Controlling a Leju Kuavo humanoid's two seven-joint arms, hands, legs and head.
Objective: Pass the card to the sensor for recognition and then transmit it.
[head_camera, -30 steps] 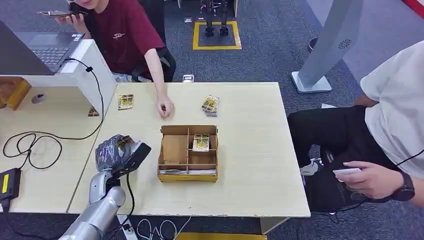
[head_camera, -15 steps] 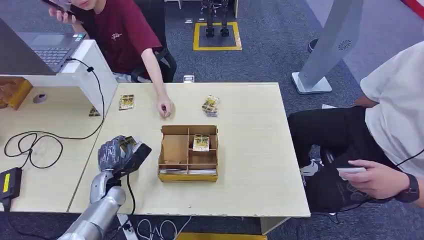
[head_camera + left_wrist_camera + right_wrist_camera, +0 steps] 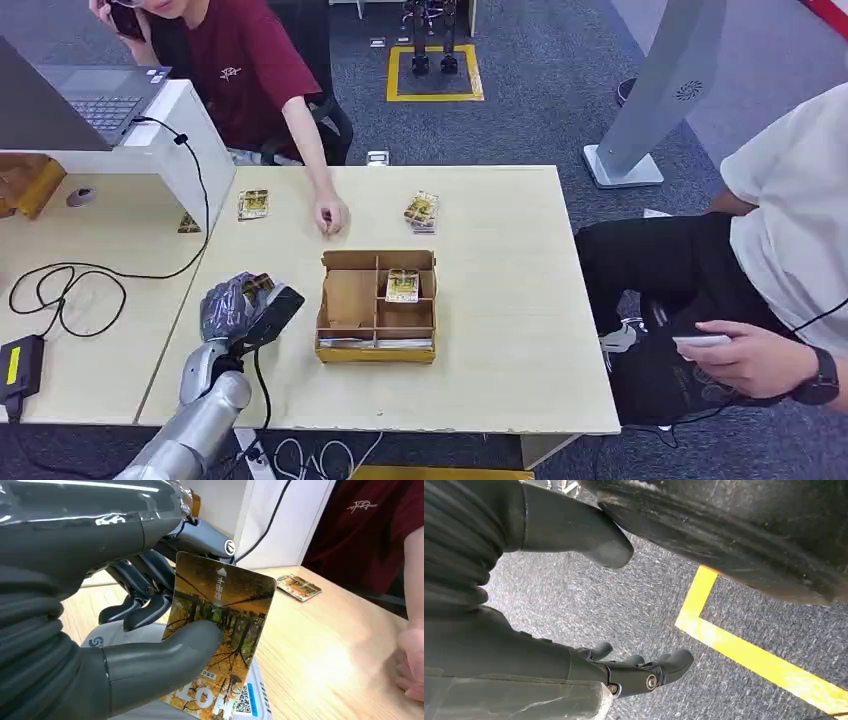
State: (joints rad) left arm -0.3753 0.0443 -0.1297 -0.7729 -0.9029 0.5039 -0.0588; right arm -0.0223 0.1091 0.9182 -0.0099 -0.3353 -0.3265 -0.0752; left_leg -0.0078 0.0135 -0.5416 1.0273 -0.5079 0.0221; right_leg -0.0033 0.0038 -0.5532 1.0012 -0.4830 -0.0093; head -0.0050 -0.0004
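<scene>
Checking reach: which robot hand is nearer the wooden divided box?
Left. The left hand is over the table beside the wooden divided box; the right hand hangs over carpet.

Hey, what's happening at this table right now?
The robot's left hand holds a card with an autumn-tree picture just above a white sensor pad near the table's left edge. Its right hand hangs over the floor, holding nothing. A wooden divided box sits mid-table with one card in it. A person in a red shirt rests a hand on the table.
</scene>
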